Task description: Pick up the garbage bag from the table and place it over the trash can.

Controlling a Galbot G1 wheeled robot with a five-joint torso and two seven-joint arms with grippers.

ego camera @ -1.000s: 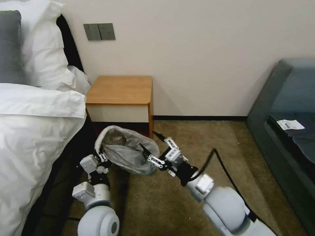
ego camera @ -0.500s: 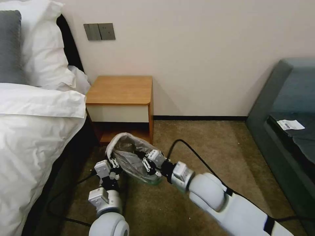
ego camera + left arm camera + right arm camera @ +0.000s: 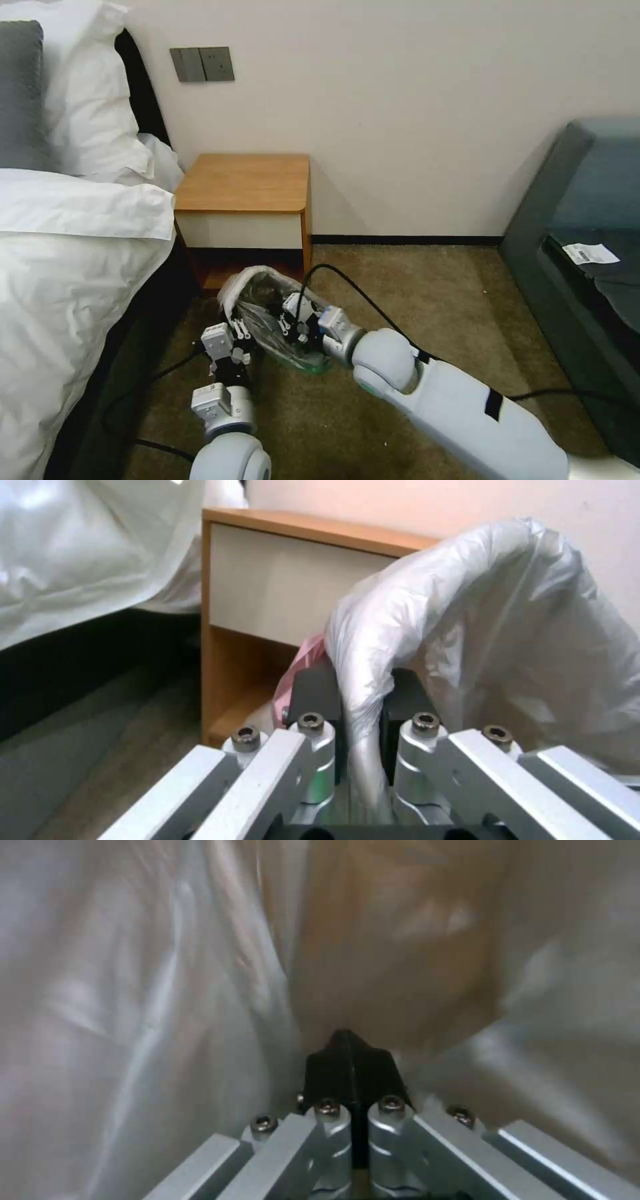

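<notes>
Bag over the bin on the carpet, mouth facing up.

The crinkly grey see-through garbage bag (image 3: pixel 263 313) sits over the pale green trash can (image 3: pixel 308 363), just in front of the table (image 3: pixel 243 193); a pink strip shows at its edge. The left gripper (image 3: pixel 357 700) is clamped on a fold of its rim. The right gripper (image 3: pixel 350 1065), fingers pressed together with nothing between them, is inside the bag.
</notes>
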